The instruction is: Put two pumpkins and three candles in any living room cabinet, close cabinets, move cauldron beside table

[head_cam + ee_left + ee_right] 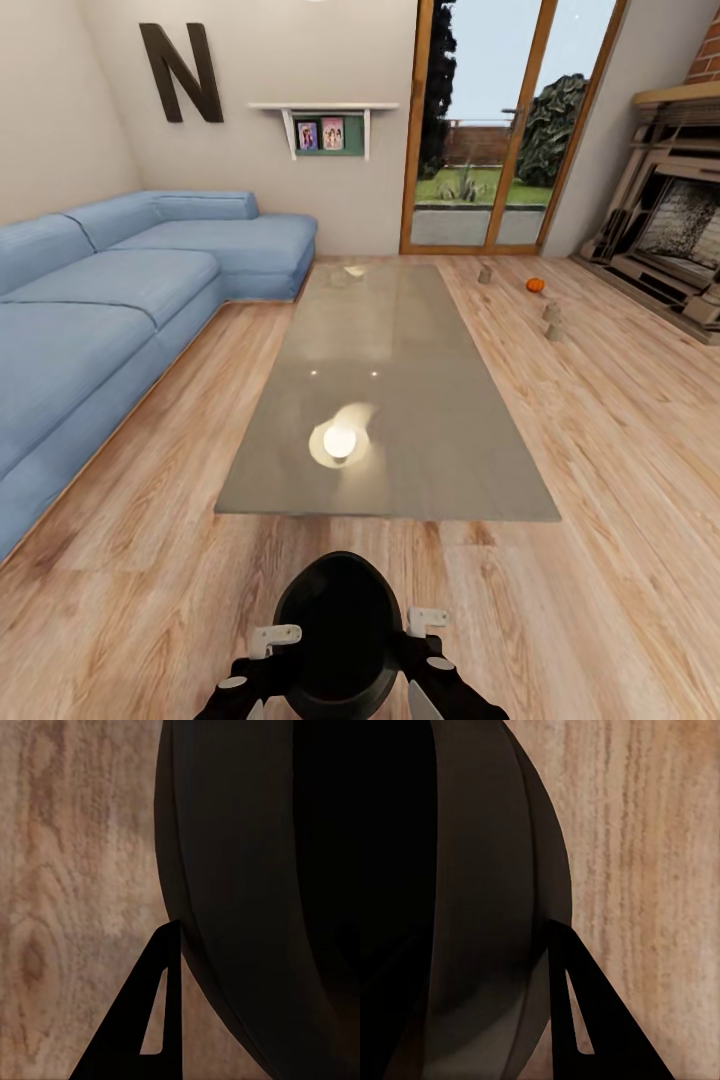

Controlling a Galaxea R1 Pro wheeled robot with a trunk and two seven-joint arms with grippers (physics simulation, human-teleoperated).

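Head view: the cauldron (338, 630) hangs pinched between both arms at the near edge, just short of the coffee table (390, 400); a pumpkin (535, 285) and candles (551, 318) lie far right.

Left wrist view: one finger (154, 1012) touches the cauldron's wall (jaws' state unclear).

Right wrist view: likewise a finger (585, 1012) presses it; uneven squeeze could let it slip to the floor (660, 870).

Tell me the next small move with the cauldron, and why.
Probably lower it to the floor here: the cauldron is pinched between the left gripper and right gripper, just short of the table edge, so it would already land beside it.
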